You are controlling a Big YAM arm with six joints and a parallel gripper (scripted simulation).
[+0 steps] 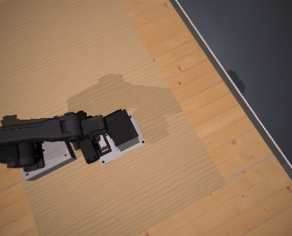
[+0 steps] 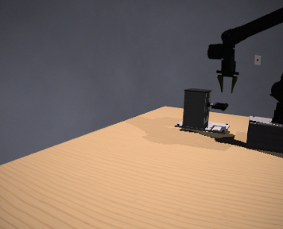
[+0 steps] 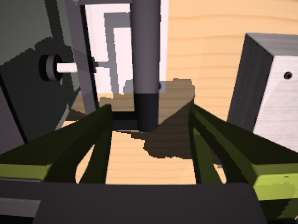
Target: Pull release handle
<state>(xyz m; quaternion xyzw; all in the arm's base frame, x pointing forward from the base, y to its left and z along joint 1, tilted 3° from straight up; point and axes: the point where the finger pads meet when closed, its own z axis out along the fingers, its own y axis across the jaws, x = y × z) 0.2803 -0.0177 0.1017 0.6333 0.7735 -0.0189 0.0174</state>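
- Exterior view: the gripper (image 2: 226, 88) hangs in the air with its two fingers (image 2: 220, 84) pointing straight down, parted about halfway, and nothing between them.
- Below it, and apart from it, the release handle (image 2: 219, 106) sticks out sideways from a dark upright housing (image 2: 196, 107). The handle's dark grip sits at the end of a short rod, beneath and slightly to the left of the fingertips.
- The housing stands on a pale base plate (image 2: 219, 128) on the wooden table (image 2: 108, 175). The arm's pedestal (image 2: 269, 135) is a dark block just beside the plate.
- Top view: the arm (image 1: 34, 129) reaches in from the left edge and covers only the handle side of the fixture. The housing (image 1: 120, 126) shows as a dark square on the light plate (image 1: 139, 141), whose corner screws are visible. The gripper itself is hard to make out under the wrist links, and the handle cannot be picked out here.
- The pedestal (image 1: 56, 153) shows as a light grey block under the arm's near joints.
- Wrist view: the fingers spread to either side of the frame, olive-green, with bare table between them.
- Ahead of them the handle (image 3: 147, 50) appears as a dark bar running up the picture. The housing (image 3: 33, 63) is at the left, a pale rod emerging from its face, and the pedestal (image 3: 269, 86) is at the right.
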